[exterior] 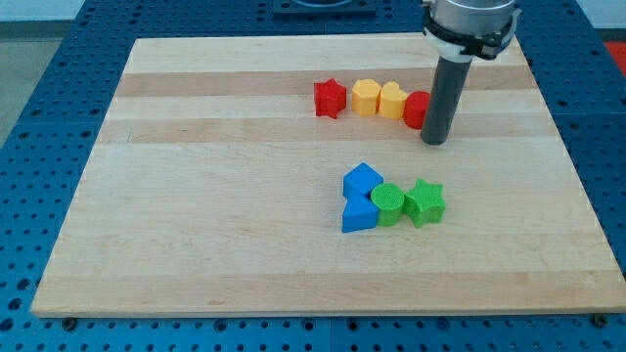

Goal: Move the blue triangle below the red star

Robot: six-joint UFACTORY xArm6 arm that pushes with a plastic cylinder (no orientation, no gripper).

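The straight dark rod was seen standing upright near the view's top right of the pale wooden board (215,225), and my tip (434,142) was set on the surface with nothing pinched or carried, since the rod has no parts to spread or press together. The tip was found just beside a red block (416,110) of rounded shape, at that block's right and slightly lower side; whether the two were touching could not be told, as the rod hid part of the block.

Leftward from the red block a row was formed along the view's top: a yellow heart-shaped block (393,100), a yellow hexagonal block (366,97), and, a little apart, the red star block (331,98).

Well below that row, a tight cluster was seen near the board's middle: a blue block (363,181) of angular shape, the blue triangle block (358,215) touching it from below, a green round block (387,203) pressed against both, and a green star block (424,202) at the cluster's right.

Bare wood was left between the red star and the cluster, across the whole left half, and along the bottom edge. No container was seen on the board, which lay on a blue perforated table (29,127).
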